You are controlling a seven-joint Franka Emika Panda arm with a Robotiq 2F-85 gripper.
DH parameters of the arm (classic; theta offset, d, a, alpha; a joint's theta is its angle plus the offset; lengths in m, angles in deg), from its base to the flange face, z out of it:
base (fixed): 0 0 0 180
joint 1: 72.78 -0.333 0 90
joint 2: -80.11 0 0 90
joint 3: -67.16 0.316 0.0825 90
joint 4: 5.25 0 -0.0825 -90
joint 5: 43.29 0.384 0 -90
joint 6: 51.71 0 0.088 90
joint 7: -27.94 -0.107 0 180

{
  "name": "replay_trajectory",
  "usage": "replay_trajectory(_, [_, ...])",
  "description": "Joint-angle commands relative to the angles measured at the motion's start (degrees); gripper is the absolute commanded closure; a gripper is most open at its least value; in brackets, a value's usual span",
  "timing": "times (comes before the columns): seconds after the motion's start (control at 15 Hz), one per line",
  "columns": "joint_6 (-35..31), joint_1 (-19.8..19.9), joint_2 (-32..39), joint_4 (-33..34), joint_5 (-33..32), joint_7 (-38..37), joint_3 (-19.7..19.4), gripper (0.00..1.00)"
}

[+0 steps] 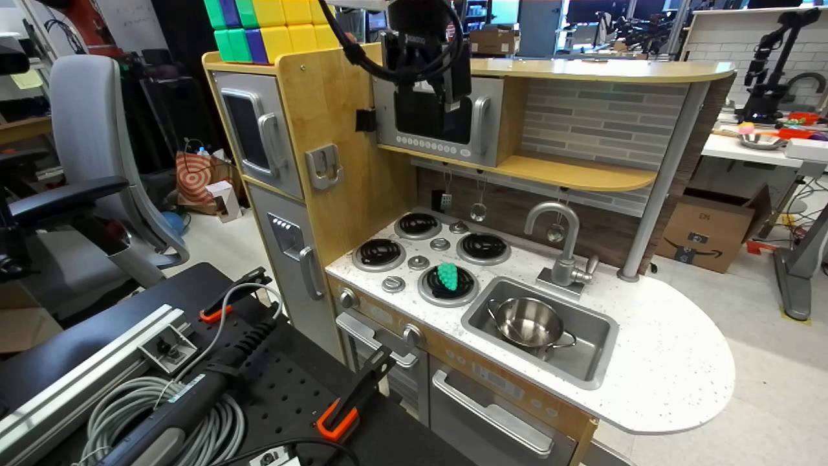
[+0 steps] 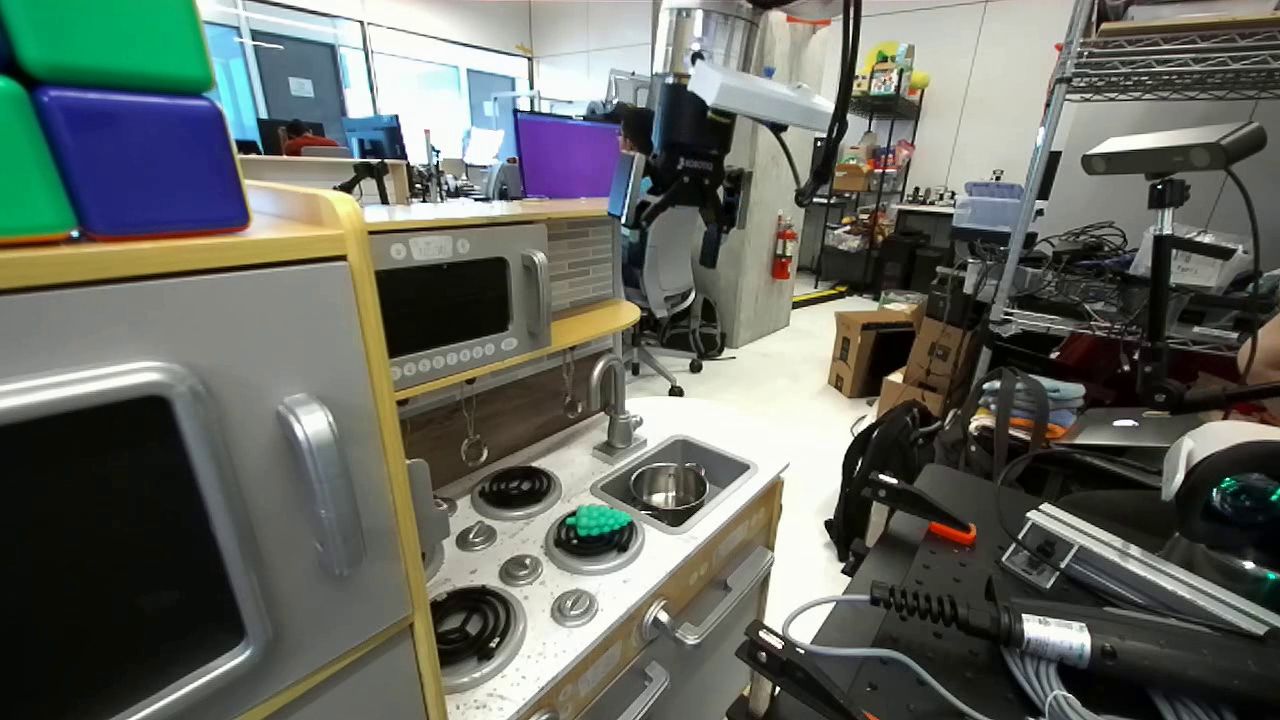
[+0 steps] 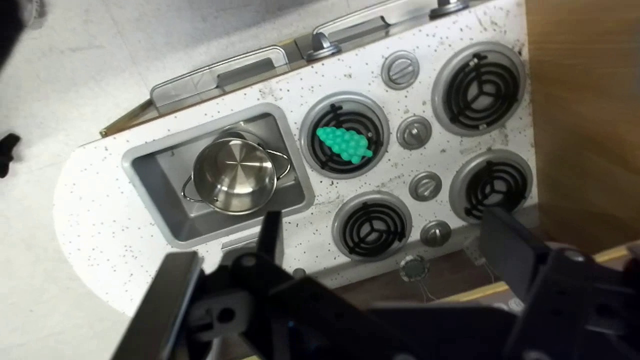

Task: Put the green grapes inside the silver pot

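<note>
The green grapes [image 3: 345, 144] lie on a black burner beside the sink. They also show in both exterior views [image 1: 447, 276] [image 2: 598, 520]. The silver pot [image 3: 234, 176] stands upright in the sink basin, with its two wire handles out to the sides. It looks empty and also shows in both exterior views [image 1: 529, 321] [image 2: 669, 486]. My gripper [image 3: 382, 214] is open with nothing between its fingers. In the exterior views the gripper [image 1: 427, 90] [image 2: 680, 225] hangs high above the counter, in front of the microwave and well above the grapes and the pot.
The grey sink [image 1: 605, 349] is set in the white counter [image 1: 673, 362]. A faucet [image 1: 564, 252] rises behind it. The toy microwave [image 1: 433, 120] and a wooden shelf [image 1: 582, 173] overhang the back. A tall cabinet [image 1: 349, 129] borders the burners. Utensils [image 1: 478, 210] hang under the microwave.
</note>
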Motion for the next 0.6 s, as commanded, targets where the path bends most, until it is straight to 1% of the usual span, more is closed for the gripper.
replay_trajectory(0.0, [3.21, 1.21, 0.97, 1.02, -3.93, 9.29, -0.2, 0.0])
replay_trajectory(0.2, [3.98, 1.84, 2.4, 2.11, -4.94, 18.39, -0.19, 0.0])
replay_trajectory(0.33, [5.86, 2.2, 3.1, 3.18, -4.64, 24.54, 0.22, 0.0])
replay_trajectory(0.4, [2.96, 1.71, 1.54, 0.55, -3.84, 19.46, 0.09, 0.0])
replay_trajectory(0.53, [3.74, 1.84, 2.11, 1.16, -3.87, 22.56, 0.17, 0.0])
